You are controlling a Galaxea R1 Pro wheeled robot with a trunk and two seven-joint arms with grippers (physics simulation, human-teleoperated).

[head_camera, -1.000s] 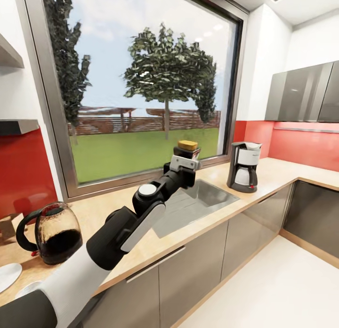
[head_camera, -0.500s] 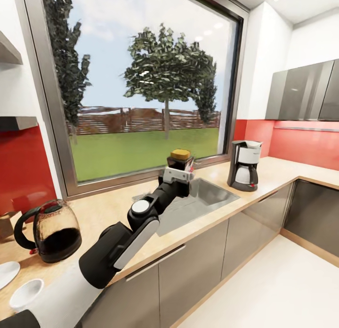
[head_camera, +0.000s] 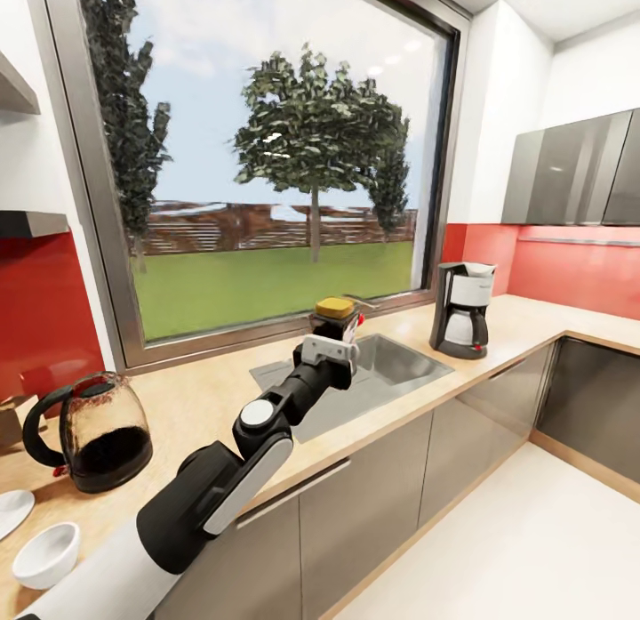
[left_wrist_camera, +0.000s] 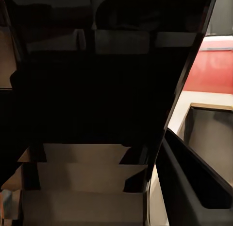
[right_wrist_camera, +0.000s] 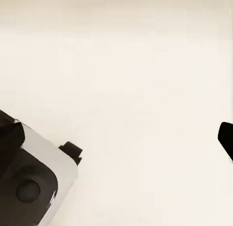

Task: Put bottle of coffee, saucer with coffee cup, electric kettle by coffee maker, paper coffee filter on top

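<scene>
My left gripper [head_camera: 334, 334] is shut on the bottle of coffee [head_camera: 334, 310], a squat dark bottle with a yellowish top, held above the near left part of the sink [head_camera: 391, 364]. In the left wrist view the dark bottle [left_wrist_camera: 97, 80] looms close. The coffee maker [head_camera: 461, 311] stands on the kitchen countertop [head_camera: 524, 322] right of the sink. Its top has a white patch, and I cannot tell whether that is the paper coffee filter. At far left sit the electric kettle [head_camera: 100, 433], the coffee cup [head_camera: 44, 555] and the saucer [head_camera: 11, 511], each apart from the others.
A big window runs behind the sink. Grey shelves [head_camera: 31, 222] hang at upper left, and grey wall cabinets [head_camera: 569, 180] sit above the counter's corner at right. Pale floor [head_camera: 498, 549] lies open before the cabinets. The right wrist view looks down on pale floor [right_wrist_camera: 126, 90].
My left arm has carried the bottle lower and slightly leftward over the sink's edge. The head camera has shifted a little, and the arm has uncovered more of the cup at lower left.
</scene>
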